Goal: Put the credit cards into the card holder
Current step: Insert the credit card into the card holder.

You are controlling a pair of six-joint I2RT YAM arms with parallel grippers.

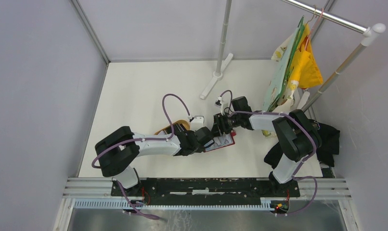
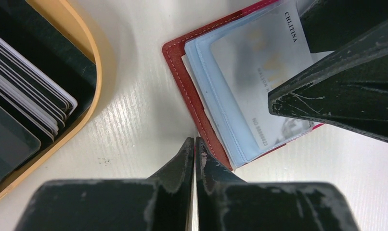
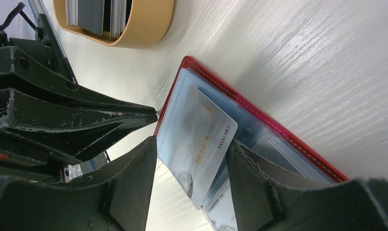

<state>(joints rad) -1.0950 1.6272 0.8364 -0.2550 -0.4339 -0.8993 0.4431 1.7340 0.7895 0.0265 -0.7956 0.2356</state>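
The red card holder (image 1: 224, 140) lies open on the table, grey-blue pockets up (image 2: 192, 91) (image 3: 278, 134). A pale credit card (image 2: 259, 62) (image 3: 206, 144) sits partly inside its clear pocket, and a second card (image 3: 221, 207) shows beneath. My right gripper (image 3: 192, 142) (image 1: 220, 129) is open, one finger on each side of that card, gripping nothing. My left gripper (image 2: 195, 142) (image 1: 211, 143) is shut with nothing between its fingers. Its tips rest at the holder's red left edge. More credit cards (image 2: 33, 106) (image 3: 91, 12), black and pale, stand in the oval tan tray (image 2: 93, 72) (image 1: 165, 130).
A clothes rack stands at the back right with a yellow garment (image 1: 310, 65) on hangers. Its white foot (image 1: 216, 77) rests on the table behind the arms. Black cloth (image 1: 329, 139) lies at the right edge. A metal rail (image 1: 206, 185) runs along the near edge.
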